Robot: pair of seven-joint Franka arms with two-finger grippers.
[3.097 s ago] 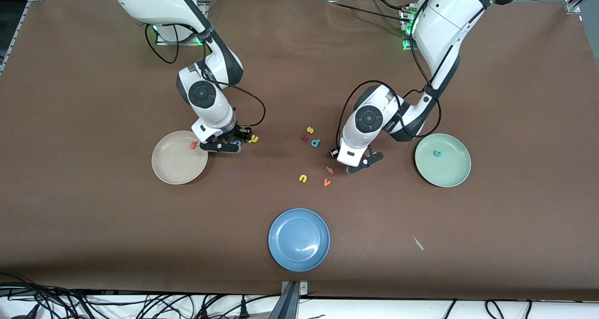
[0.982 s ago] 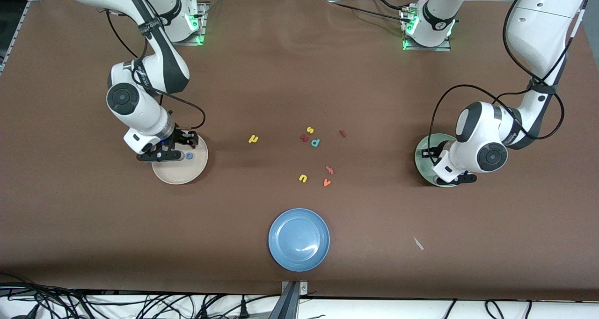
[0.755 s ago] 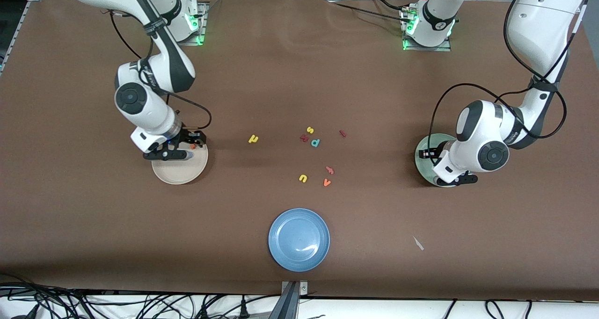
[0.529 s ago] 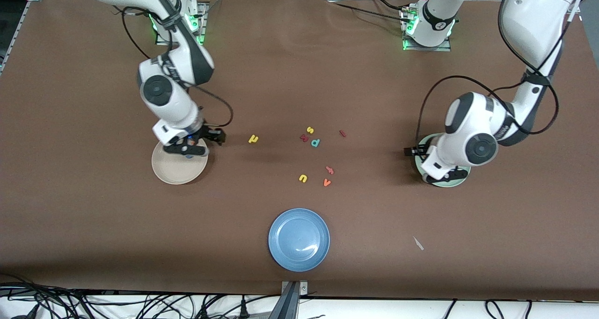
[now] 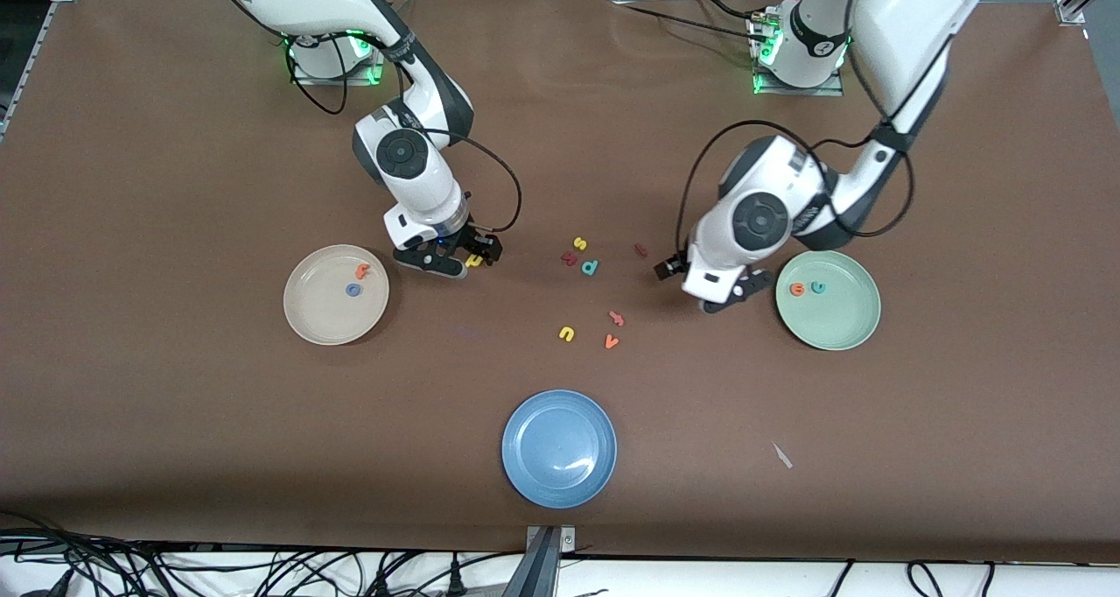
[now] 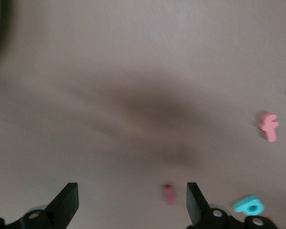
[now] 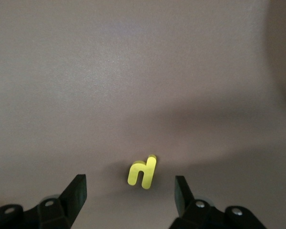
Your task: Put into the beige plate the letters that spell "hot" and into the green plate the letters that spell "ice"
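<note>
The beige plate (image 5: 308,315) holds the orange t (image 5: 361,271) and the blue o (image 5: 353,290). The green plate (image 5: 840,327) holds the orange e (image 5: 797,289) and the teal c (image 5: 817,287). The yellow h (image 5: 473,260) (image 7: 143,173) lies on the table, between the fingers of my open right gripper (image 5: 455,257) (image 7: 129,195), which hangs just above it. The dark red i (image 5: 640,249) (image 6: 168,194) lies on the table. My left gripper (image 5: 700,284) (image 6: 131,207) is open and empty, over the table between the i and the green plate.
Loose letters lie mid-table: a yellow s (image 5: 579,243), a dark red letter (image 5: 569,258), a teal d (image 5: 590,267), a pink f (image 5: 616,319), a yellow u (image 5: 566,333), an orange v (image 5: 611,341). A blue plate (image 5: 559,474) sits nearest the front camera, a white scrap (image 5: 781,455) beside it.
Both arms swung from their plates toward mid-table. The left gripper opened and left the orange e in the green plate. The blue o now lies in the beige plate.
</note>
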